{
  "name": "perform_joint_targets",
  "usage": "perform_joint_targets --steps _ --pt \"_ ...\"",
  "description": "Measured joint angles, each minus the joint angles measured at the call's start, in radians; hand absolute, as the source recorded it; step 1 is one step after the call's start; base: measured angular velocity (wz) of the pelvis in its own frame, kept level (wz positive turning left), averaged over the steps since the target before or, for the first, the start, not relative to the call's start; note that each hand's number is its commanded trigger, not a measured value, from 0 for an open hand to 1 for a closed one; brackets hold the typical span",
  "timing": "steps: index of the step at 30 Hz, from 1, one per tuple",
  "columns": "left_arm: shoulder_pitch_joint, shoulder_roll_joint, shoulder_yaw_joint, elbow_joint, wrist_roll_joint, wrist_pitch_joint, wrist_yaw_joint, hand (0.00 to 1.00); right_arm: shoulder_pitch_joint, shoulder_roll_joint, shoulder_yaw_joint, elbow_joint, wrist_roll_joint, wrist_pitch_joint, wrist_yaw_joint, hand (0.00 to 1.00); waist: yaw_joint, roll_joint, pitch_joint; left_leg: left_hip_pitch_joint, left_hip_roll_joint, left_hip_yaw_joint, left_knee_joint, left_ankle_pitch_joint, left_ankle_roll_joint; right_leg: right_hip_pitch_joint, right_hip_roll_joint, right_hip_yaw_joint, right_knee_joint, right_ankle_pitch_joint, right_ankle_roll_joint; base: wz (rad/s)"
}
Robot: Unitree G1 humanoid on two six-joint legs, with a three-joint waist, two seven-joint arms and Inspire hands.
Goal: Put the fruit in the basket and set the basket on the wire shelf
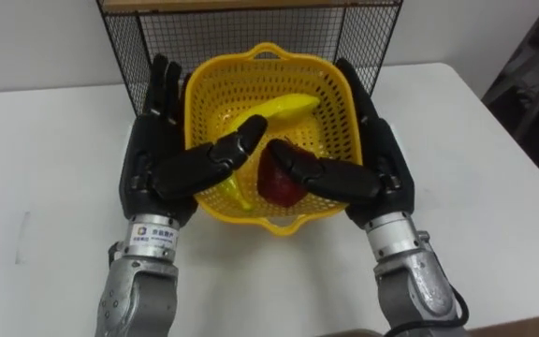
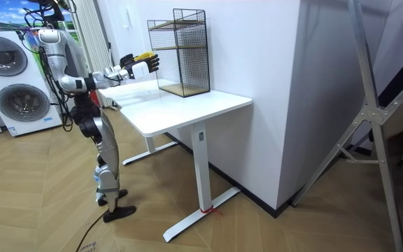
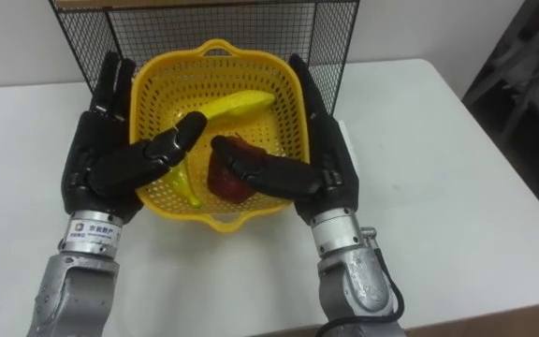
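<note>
Room view: basket (image 2: 143, 57) is held clear of the table (image 2: 187, 105). Eye views: left hand (image 1: 152, 161) and right hand (image 1: 382, 161) press its sides, fingers straight, thumbs over banana (image 1: 288, 106) and apple (image 1: 279, 187); wire shelf (image 1: 129, 42) stands beyond the fingertips.

- Left hand (image 1: 157, 173): back facing outward; fingers straight, close together, pointing away from the body and laid flat along the left outer wall of the basket (image 1: 268, 49); thumb straight, reaching inward over the rim.
- Right hand (image 1: 374, 164): mirror pose; straight fingers pressed along the right outer wall, thumb stretched inward over the rim.
- Thumbs: tips near one another over the middle, apparently apart.
- Left forearm (image 1: 134, 295): silver, enters from the lower left, wrist in line with the hand.
- Right forearm (image 1: 415, 281): silver, enters from the lower right, wrist straight.
- Stance, room view: upright on both legs, both arms held forward at about chest height.
</note>
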Motion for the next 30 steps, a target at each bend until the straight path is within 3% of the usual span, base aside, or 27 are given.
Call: perform_joint_targets --steps 2,5,6,8,10,11,12,13,14,15,17,18,19,20,21,23,24,26,30 --pt "0.000 -0.002 -0.001 0.000 0.000 -0.004 0.001 0.00 0.000 0.000 0.000 0.000 0.000 -0.001 0.000 0.00 0.003 0.000 0.0002 -0.002 0.004 -0.002 0.014 -0.006 -0.002 -0.002 0.003 -0.006 0.011 -0.002 0.000 0.00" --pt "0.003 -0.001 0.000 0.001 -0.001 -0.005 0.000 0.00 0.000 0.004 0.001 0.009 0.013 -0.005 0.003 0.00 0.021 -0.002 0.0056 -0.025 0.024 0.004 0.125 -0.055 -0.015 -0.007 0.017 -0.010 0.064 -0.037 -0.014 -0.08" --pt "0.003 -0.001 0.000 0.001 -0.002 -0.006 0.000 0.00 0.000 0.004 0.003 0.018 0.031 -0.008 0.004 0.00 0.027 -0.003 0.0060 -0.054 0.040 0.007 0.207 -0.081 -0.027 -0.019 0.023 -0.012 0.103 -0.059 -0.021 -0.06" --pt "0.003 -0.001 0.003 0.001 0.000 -0.006 0.000 0.00 0.000 0.005 0.010 0.030 0.031 -0.008 0.005 0.00 0.032 -0.008 0.0066 -0.126 0.061 0.008 0.378 -0.090 -0.039 -0.037 0.028 -0.014 0.152 -0.095 -0.032 -0.02" --pt "0.004 -0.001 0.002 0.002 -0.002 -0.011 0.000 0.00 0.001 0.002 0.009 0.031 0.030 -0.010 0.016 0.00 0.044 0.016 0.0097 -0.218 0.109 0.007 0.598 -0.083 -0.048 -0.051 0.048 -0.015 0.215 -0.141 -0.058 -0.12" --pt "0.004 0.001 0.003 0.003 -0.002 -0.014 -0.001 0.00 0.002 0.003 0.010 0.032 0.030 -0.010 0.018 0.00 0.049 0.017 0.0104 -0.228 0.119 0.007 0.626 -0.077 -0.057 -0.053 0.050 -0.014 0.232 -0.151 -0.062 -0.09" --pt "0.004 0.002 0.003 0.006 -0.003 -0.019 0.000 0.00 0.003 0.003 0.012 0.032 0.030 -0.010 0.023 0.00 0.048 0.013 0.0080 -0.248 0.120 0.002 0.667 -0.055 -0.072 -0.058 0.049 -0.013 0.257 -0.166 -0.068 0.03" --pt "0.004 0.001 0.003 0.006 -0.003 -0.021 -0.001 0.00 0.003 0.004 0.012 0.032 0.030 -0.010 0.024 0.00 0.049 -0.002 0.0003 -0.273 0.119 0.002 0.701 -0.014 -0.078 -0.066 0.044 0.000 0.273 -0.175 -0.071 0.10" --pt "0.005 0.000 0.003 0.006 -0.002 -0.022 -0.001 0.00 0.003 0.004 0.011 0.032 0.030 -0.010 0.024 0.00 0.050 -0.006 -0.0012 -0.295 0.119 0.002 0.723 0.011 -0.082 -0.059 0.043 0.004 0.273 -0.174 -0.072 0.07" --pt "0.005 -0.001 0.003 0.006 -0.002 -0.024 -0.002 0.00 0.002 0.003 0.010 0.032 0.031 -0.011 0.024 0.00 0.054 -0.011 0.0019 -0.322 0.116 -0.002 0.718 0.002 -0.082 -0.055 0.039 0.008 0.268 -0.166 -0.071 0.00" --pt "0.006 0.001 0.003 0.006 -0.002 -0.025 -0.003 0.00 0.001 0.003 0.010 0.034 0.031 -0.010 0.024 0.00 0.054 -0.007 0.0018 -0.363 0.115 -0.009 0.580 -0.016 -0.079 -0.054 0.039 0.007 0.253 -0.161 -0.074 -0.07" --pt "0.006 0.001 0.004 0.006 -0.002 -0.025 -0.003 0.00 0.001 0.003 0.011 0.039 0.030 -0.009 0.024 0.00 0.054 -0.006 0.0013 -0.376 0.105 -0.016 0.441 -0.002 -0.090 -0.054 0.034 0.006 0.246 -0.162 -0.074 -0.16" --pt "0.008 0.002 0.003 0.006 -0.002 -0.025 -0.003 0.00 0.002 0.002 0.011 0.044 0.030 -0.008 0.024 0.00 0.055 -0.003 -0.0014 -0.369 0.102 -0.024 0.287 0.036 -0.096 -0.048 0.027 -0.002 0.239 -0.166 -0.072 -0.17" --pt "0.008 0.003 0.003 0.006 -0.001 -0.025 -0.005 0.00 0.002 0.001 0.012 0.045 0.030 -0.008 0.023 0.00 0.056 -0.005 -0.0022 -0.369 0.101 -0.024 0.247 0.083 -0.091 -0.045 0.025 0.002 0.240 -0.171 -0.070 -0.09" --pt "0.011 0.007 0.004 0.006 -0.001 -0.024 -0.005 0.00 0.005 -0.001 0.016 0.045 0.030 -0.008 0.023 0.00 0.053 -0.007 -0.0088 -0.356 0.088 -0.024 0.212 0.129 -0.084 -0.038 0.018 0.004 0.238 -0.180 -0.060 0.00" --pt "0.011 0.004 0.003 0.006 0.000 -0.022 -0.006 0.00 0.004 -0.009 0.016 0.044 0.030 -0.008 0.024 0.00 0.047 -0.028 -0.0142 -0.332 0.054 -0.020 0.178 0.147 -0.068 -0.032 -0.007 0.002 0.235 -0.189 -0.047 0.07" --pt "0.012 0.004 0.001 0.006 -0.001 -0.019 -0.008 0.00 0.004 -0.014 0.015 0.044 0.030 -0.009 0.024 0.00 0.049 -0.031 -0.0136 -0.326 0.045 -0.022 0.176 0.183 -0.051 -0.027 -0.012 -0.003 0.235 -0.193 -0.039 0.00" --pt "0.017 0.008 0.003 0.006 -0.001 -0.018 -0.009 0.00 0.008 -0.004 0.018 0.043 0.029 -0.008 0.024 0.00 0.046 -0.042 -0.0107 -0.320 0.030 -0.024 0.195 0.175 -0.039 -0.012 -0.032 -0.016 0.234 -0.205 -0.026 0.04" --pt "0.017 0.008 0.002 0.005 0.000 -0.019 -0.009 0.00 0.006 -0.008 0.017 0.040 0.027 -0.008 0.024 0.00 0.048 -0.039 -0.0073 -0.319 -0.003 -0.023 0.223 0.131 -0.022 0.016 -0.065 -0.030 0.218 -0.231 -0.003 0.10"
